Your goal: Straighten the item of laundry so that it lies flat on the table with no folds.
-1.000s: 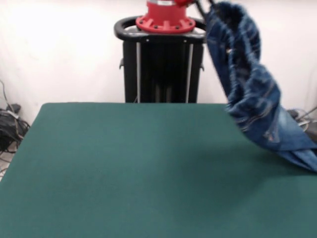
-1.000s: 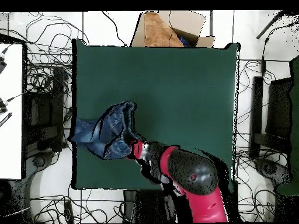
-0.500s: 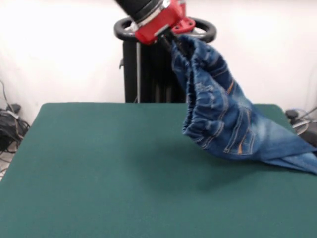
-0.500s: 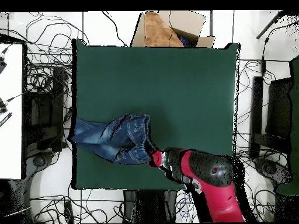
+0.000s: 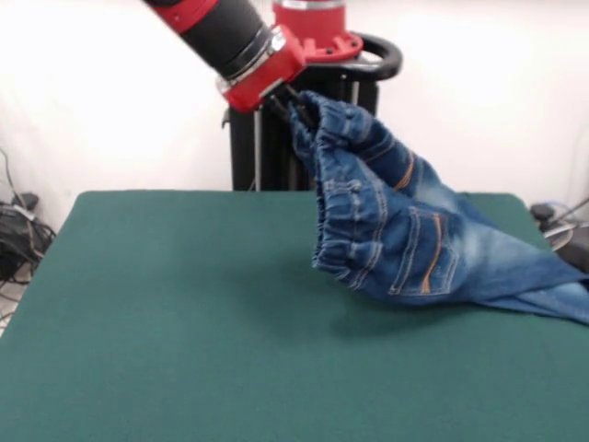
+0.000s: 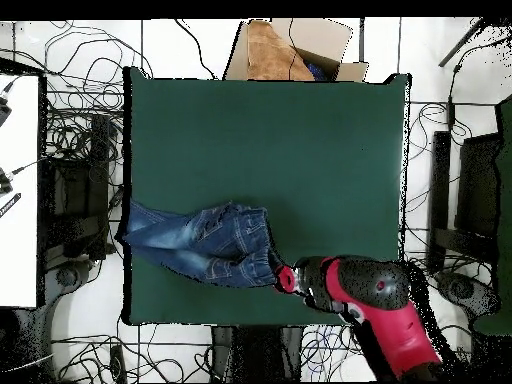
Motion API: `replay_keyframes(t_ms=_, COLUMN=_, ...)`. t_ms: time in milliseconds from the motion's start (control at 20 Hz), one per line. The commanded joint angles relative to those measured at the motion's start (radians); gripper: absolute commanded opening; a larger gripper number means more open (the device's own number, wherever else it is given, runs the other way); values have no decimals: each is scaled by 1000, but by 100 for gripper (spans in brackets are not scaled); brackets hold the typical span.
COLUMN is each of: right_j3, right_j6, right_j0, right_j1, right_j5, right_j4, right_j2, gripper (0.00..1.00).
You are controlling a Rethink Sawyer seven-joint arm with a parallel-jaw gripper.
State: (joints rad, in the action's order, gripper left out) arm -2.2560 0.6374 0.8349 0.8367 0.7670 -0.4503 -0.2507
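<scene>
The blue denim jeans [image 5: 405, 244] hang by the gathered waistband from my gripper [image 5: 296, 109], which is shut on the fabric. The waist end is lifted above the dark green table [image 5: 184, 313]. The legs trail down to the table's right edge in the front view. Orange pocket stitching shows. In the overhead view the jeans [image 6: 205, 245] stretch from the table's left edge toward my gripper [image 6: 280, 276], near the robot's side of the table [image 6: 320, 150]. The fingertips are hidden in the cloth.
The robot's black pedestal [image 5: 299, 129] stands behind the table's far edge in the front view. A cardboard box [image 6: 285, 50] sits beyond the table's top edge in the overhead view. Cables lie on the floor around the table.
My gripper has swung across the table with the waistband, leftward in the front view. The jeans have been drawn out longer and lower, with the legs trailing at the table's edge.
</scene>
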Motion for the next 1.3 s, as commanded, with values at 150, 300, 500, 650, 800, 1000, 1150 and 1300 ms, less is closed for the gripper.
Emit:
replay_keyframes(t_ms=150, right_j3=285, right_j6=-22, right_j0=91, right_j1=-107, right_j5=250, right_j4=221, right_j2=-106, gripper=0)
replay_keyframes(t_ms=300, right_j3=342, right_j6=-16, right_j0=118, right_j1=-134, right_j5=308, right_j4=266, right_j2=-126, gripper=0)
replay_keyframes(t_ms=500, right_j3=420, right_j6=-23, right_j0=153, right_j1=-174, right_j5=386, right_j4=322, right_j2=-150, gripper=0)
replay_keyframes(t_ms=650, right_j3=463, right_j6=-30, right_j0=175, right_j1=-193, right_j5=430, right_j4=355, right_j2=-161, gripper=0)
replay_keyframes(t_ms=800, right_j3=490, right_j6=-34, right_j0=196, right_j1=-209, right_j5=463, right_j4=378, right_j2=-176, gripper=0)
replay_keyframes(t_ms=1000, right_j3=517, right_j6=-40, right_j0=219, right_j1=-238, right_j5=484, right_j4=398, right_j2=-194, gripper=0)
replay_keyframes(t_ms=1150, right_j3=536, right_j6=-37, right_j0=233, right_j1=-254, right_j5=503, right_j4=411, right_j2=-208, gripper=0)
replay_keyframes(t_ms=1300, right_j3=565, right_j6=-33, right_j0=241, right_j1=-265, right_j5=533, right_j4=431, right_j2=-216, gripper=0)
